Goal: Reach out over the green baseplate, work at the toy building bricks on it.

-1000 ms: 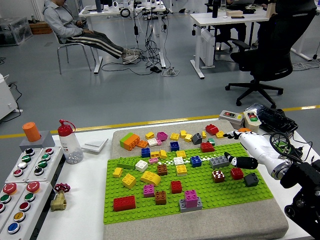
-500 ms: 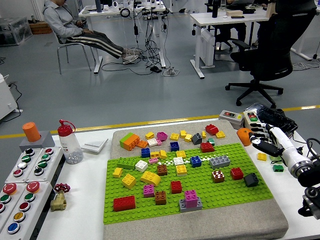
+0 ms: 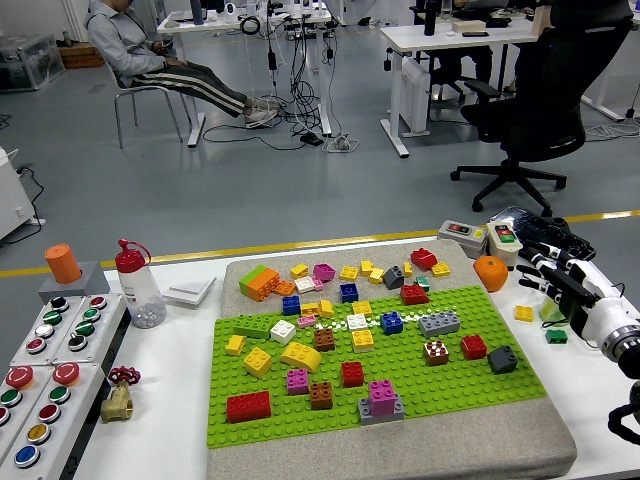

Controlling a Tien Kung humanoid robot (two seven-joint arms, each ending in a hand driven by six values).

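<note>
Colours across the white table (image 3: 180,400)

A green baseplate (image 3: 420,395) on a grey-beige mat (image 3: 400,455) carries red, yellow, blue, pink, brown, grey and white bricks. Near the right edge: an orange ball (image 3: 491,272) and the white-and-black right hand (image 3: 565,278). Near the left edge: a red-capped clear bottle (image 3: 137,284) and a grey panel of red, green, yellow and blue buttons (image 3: 45,365).

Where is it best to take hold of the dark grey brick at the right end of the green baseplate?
Probably by its two side faces, coming from above: the dark grey brick stands alone, with the red brick apart on its left.
</note>
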